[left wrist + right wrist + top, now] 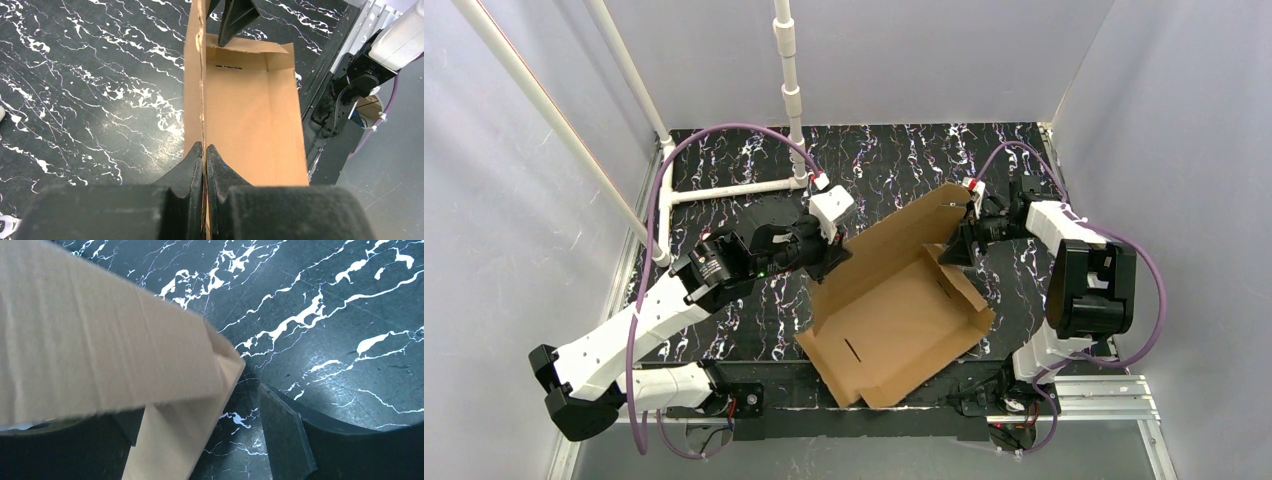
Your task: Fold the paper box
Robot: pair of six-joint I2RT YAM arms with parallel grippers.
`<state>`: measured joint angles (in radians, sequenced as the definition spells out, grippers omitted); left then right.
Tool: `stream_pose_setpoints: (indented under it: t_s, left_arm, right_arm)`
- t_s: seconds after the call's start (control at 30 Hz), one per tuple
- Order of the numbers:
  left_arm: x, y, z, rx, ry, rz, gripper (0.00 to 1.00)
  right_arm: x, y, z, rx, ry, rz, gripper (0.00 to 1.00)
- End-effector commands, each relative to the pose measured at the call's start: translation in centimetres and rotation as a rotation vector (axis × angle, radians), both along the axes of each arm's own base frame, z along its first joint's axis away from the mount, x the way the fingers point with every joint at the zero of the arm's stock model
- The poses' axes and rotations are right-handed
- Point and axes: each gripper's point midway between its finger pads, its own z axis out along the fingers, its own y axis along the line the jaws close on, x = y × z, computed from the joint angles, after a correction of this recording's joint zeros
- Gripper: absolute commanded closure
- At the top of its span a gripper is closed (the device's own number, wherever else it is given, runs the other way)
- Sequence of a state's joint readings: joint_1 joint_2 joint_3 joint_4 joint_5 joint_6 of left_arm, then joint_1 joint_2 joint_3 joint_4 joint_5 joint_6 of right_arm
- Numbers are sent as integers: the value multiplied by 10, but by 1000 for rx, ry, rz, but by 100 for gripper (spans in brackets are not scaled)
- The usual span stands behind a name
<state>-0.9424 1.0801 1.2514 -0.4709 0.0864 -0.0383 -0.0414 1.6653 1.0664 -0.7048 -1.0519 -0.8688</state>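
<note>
The paper box [894, 310] is brown cardboard, half formed, lying open on the black marbled table. My left gripper [832, 256] is shut on the box's upright left wall; in the left wrist view its fingertips [205, 148] pinch the wall's top edge [201, 75]. My right gripper [961, 243] is at the box's far right corner. Its jaws are wide open in the right wrist view [200, 412]. A cardboard flap [170, 445] hangs between them against the left finger, clear of the right finger [285, 435]. A wider cardboard panel [100, 345] hides only the upper edge of the left finger.
White pipe frame [789, 90] stands at the back left of the table. Grey walls close in the sides. The box's near corner [874, 398] reaches the table's front edge between the arm bases. The right arm's base [345, 95] shows to the right of the box.
</note>
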Motion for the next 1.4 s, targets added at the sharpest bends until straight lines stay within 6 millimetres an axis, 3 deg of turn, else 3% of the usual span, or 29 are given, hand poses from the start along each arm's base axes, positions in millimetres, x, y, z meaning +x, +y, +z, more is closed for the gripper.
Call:
stream_pose_setpoints:
  t_s: [0.0,0.2,0.47,0.77,0.9,1.13,1.37]
  left_arm:
    - [5,-4,18,-76,-41,26,100]
    - [13,-3,9,-41,-54,54,100]
    - [31,5,-2,11,-105,131,100]
    - [40,-5,1,-45,-81,159,100]
    - [45,-4,-1,-47,-68,189,100]
    - [46,3,4,-104,-25,247,100]
    - [45,11,-2,-107,39,299,100]
  right_arm:
    - [3,-4,21,-34,-35,-29,11]
    - [-3,-14,28,-100,-62,-80,10]
    - [-13,-35,60,-187,-155,-115,9]
    - [-19,-58,55,-343,-209,-198,8]
    - [-18,-63,63,-364,-215,-219,8]
    - [-15,-76,80,-338,-200,-278,8]
    - [-18,-80,80,-356,-198,-280,8]
